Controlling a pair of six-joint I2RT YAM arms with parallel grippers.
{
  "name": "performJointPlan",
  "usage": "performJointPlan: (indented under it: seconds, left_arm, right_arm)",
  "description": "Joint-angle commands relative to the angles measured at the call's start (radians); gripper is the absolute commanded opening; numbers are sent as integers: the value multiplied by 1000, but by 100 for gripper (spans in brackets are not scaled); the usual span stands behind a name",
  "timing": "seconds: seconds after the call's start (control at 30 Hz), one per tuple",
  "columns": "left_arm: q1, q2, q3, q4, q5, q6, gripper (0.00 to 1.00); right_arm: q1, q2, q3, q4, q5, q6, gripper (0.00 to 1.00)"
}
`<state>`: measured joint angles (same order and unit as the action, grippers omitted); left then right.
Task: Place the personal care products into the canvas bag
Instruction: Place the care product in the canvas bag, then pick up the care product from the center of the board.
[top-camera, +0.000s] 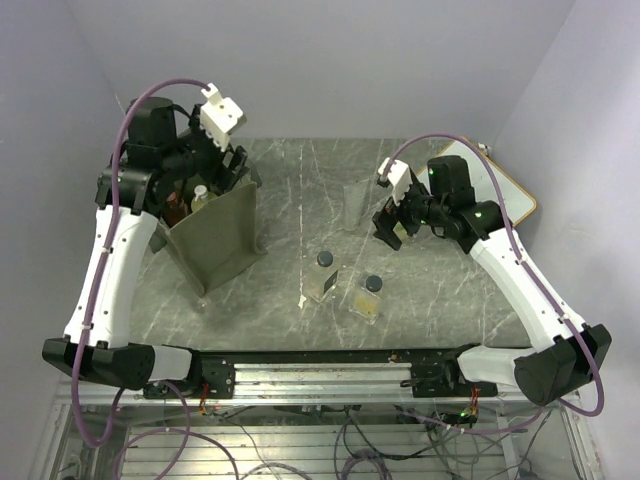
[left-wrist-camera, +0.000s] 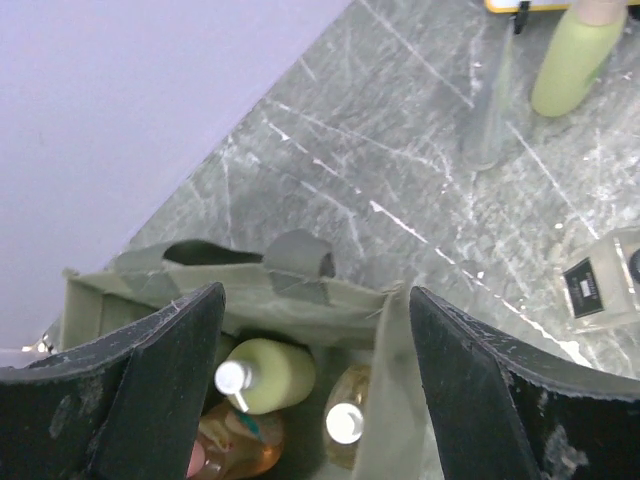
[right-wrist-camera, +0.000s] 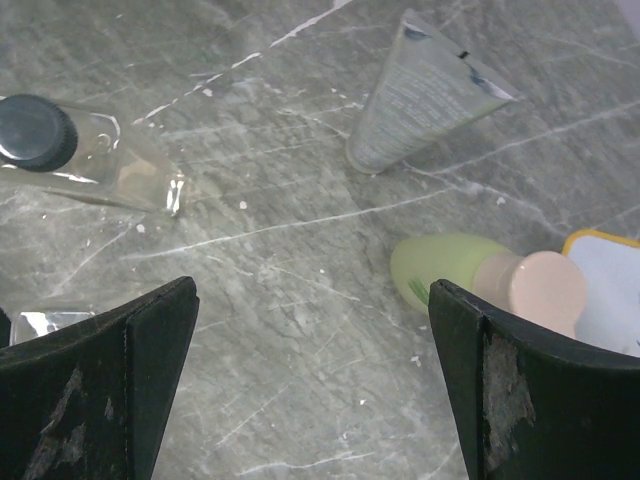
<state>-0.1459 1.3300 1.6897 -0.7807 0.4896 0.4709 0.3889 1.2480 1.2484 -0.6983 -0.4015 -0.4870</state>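
**Top view.** The canvas bag (top-camera: 215, 235) stood upright at the left rear of the table (top-camera: 280, 320), close to the left wall. The left gripper (top-camera: 222, 165) hung over the bag's mouth. A clear square bottle (top-camera: 322, 276) and a second clear bottle (top-camera: 368, 297) sat mid-table, just beside each other, with bare marble all round. The grey tube (top-camera: 355, 205) was behind them, and the right gripper (top-camera: 390, 225) was just beside it. The whiteboard (top-camera: 510, 190) lay at the right rear, against the wall. The right arm hid whatever sat under it.

**Left wrist.** The jaws were spread wide with nothing between them, above the bag's rim. This view showed the bag's contents: a pale green bottle (left-wrist-camera: 270, 372), an orange bottle (left-wrist-camera: 235, 440) and an amber one (left-wrist-camera: 345, 420), possibly touching. The orange one was close to the lower frame edge.

**Right wrist.** The jaws were wide apart and empty, above bare marble. Here the yellow-green bottle (right-wrist-camera: 450, 265) appeared, with its peach cap next to the whiteboard's corner. The tube was near it, and the clear square bottle was well apart to the left. The second clear bottle showed only a corner past the left finger (right-wrist-camera: 130, 390).
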Motion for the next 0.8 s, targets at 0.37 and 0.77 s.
performJointPlan:
  seconds: [0.37,0.77]
  left_arm:
    - [-318,-43,-55,45,-161,-55,86]
    - [-620,20,-141,70,-237,-177,85]
  right_arm:
    - [-196,-61,-4,83,24,103,100]
    - [-228,-47,17,48,47,70,100]
